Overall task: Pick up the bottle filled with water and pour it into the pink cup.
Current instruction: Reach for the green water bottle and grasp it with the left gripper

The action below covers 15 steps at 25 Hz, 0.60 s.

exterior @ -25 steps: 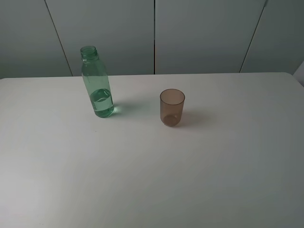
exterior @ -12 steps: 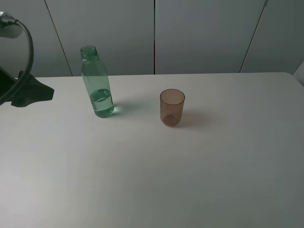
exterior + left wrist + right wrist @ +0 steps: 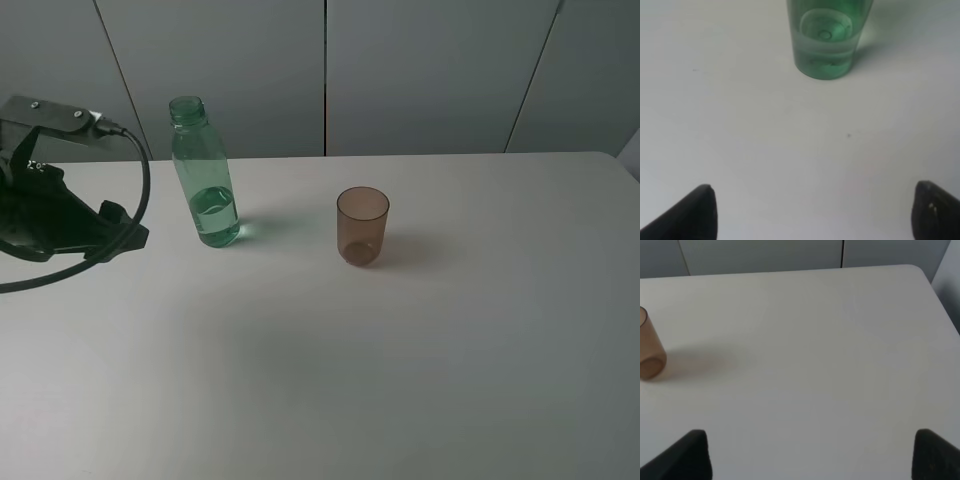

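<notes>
The green transparent bottle (image 3: 205, 190) stands upright and uncapped at the back left of the white table, with water in its lower part. Its base shows in the left wrist view (image 3: 826, 45). The brownish-pink cup (image 3: 362, 226) stands upright to the bottle's right; its edge shows in the right wrist view (image 3: 649, 352). My left gripper (image 3: 125, 232) is open and empty, left of the bottle and apart from it, with the fingertips wide apart in its wrist view (image 3: 815, 215). My right gripper (image 3: 812, 457) is open and empty, far from the cup, and out of the high view.
The white table (image 3: 400, 380) carries only the bottle and the cup. Grey wall panels (image 3: 430, 70) rise behind its back edge. A black cable (image 3: 140, 190) loops off the left arm. The table's right corner shows in the right wrist view (image 3: 925, 275).
The left arm has come into view from the left edge and moved right, toward the bottle. The bottle and cup have not moved.
</notes>
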Tool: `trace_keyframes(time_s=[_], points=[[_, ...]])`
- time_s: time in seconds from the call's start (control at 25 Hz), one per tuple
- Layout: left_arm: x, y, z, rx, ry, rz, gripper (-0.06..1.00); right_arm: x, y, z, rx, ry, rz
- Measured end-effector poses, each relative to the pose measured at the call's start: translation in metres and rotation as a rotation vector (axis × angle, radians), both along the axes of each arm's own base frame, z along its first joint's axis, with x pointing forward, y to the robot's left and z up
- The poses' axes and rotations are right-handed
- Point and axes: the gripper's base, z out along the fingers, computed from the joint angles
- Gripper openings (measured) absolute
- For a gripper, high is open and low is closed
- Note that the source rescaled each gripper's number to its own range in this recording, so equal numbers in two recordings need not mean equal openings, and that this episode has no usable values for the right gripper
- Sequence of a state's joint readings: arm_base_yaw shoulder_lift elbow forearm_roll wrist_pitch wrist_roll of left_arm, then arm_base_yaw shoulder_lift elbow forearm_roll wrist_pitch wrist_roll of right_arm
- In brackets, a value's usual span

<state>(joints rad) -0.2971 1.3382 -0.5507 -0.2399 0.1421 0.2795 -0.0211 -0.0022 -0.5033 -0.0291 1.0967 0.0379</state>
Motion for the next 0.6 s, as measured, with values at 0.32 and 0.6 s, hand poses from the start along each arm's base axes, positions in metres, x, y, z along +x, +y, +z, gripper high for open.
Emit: trace_keyframes(time_s=[0.32, 0.6], points=[[-0.001, 0.006, -0.021, 0.028, -0.157, 0.018, 0.98, 0.000, 0.000, 0.000, 0.000, 0.000, 0.000], [0.015, -0.001, -0.048, 0.007, -0.205, -0.003, 0.98, 0.000, 0.000, 0.000, 0.000, 0.000, 0.000]])
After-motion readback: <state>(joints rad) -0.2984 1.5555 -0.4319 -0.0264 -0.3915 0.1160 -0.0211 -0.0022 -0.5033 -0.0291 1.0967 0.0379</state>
